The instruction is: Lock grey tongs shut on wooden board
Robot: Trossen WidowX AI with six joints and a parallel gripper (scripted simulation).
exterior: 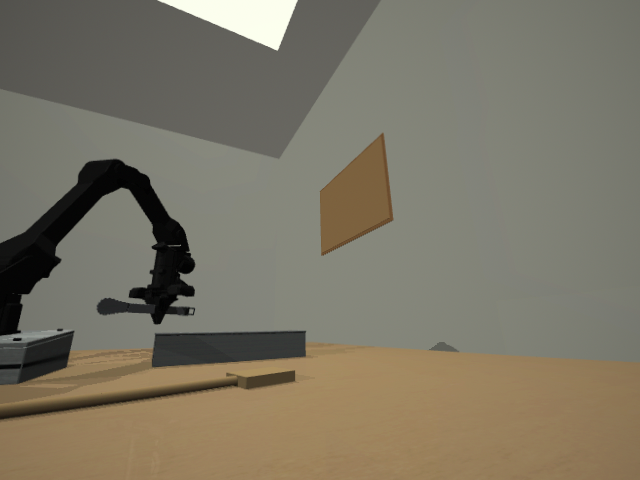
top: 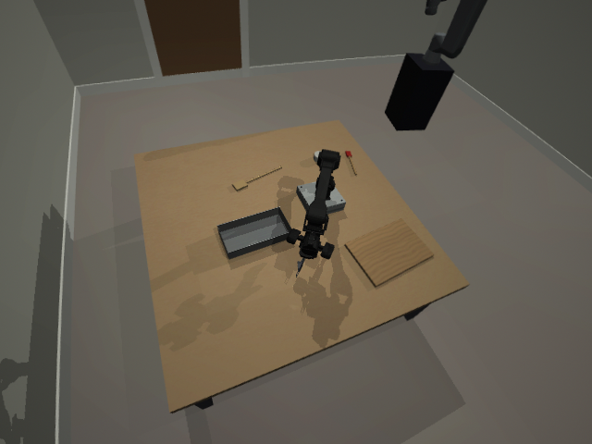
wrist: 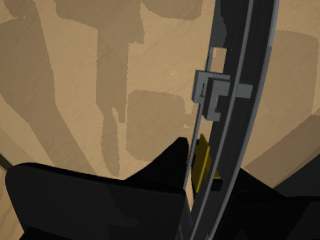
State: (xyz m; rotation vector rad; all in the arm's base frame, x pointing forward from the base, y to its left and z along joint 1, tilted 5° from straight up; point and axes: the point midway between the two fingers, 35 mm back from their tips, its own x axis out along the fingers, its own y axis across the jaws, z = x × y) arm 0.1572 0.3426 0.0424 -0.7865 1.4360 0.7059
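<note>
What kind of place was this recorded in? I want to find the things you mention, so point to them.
Probably a plain room set up as a robot test space, not a working kitchen: an arm's base [top: 339, 208] [exterior: 46, 356] on a bare-walled room's table [top: 201, 305] [exterior: 413, 413], with a tin [top: 252, 248] [exterior: 227, 350] and a board [top: 389, 252].

Wooden table [top: 201, 305] [exterior: 439, 413] [wrist: 155, 65] — dark roasting tin [top: 252, 250] [exterior: 230, 348], grained wooden board [top: 389, 252], basting brush [top: 240, 184] [exterior: 266, 378], red-tipped tool [top: 349, 154] — all on top.
</note>
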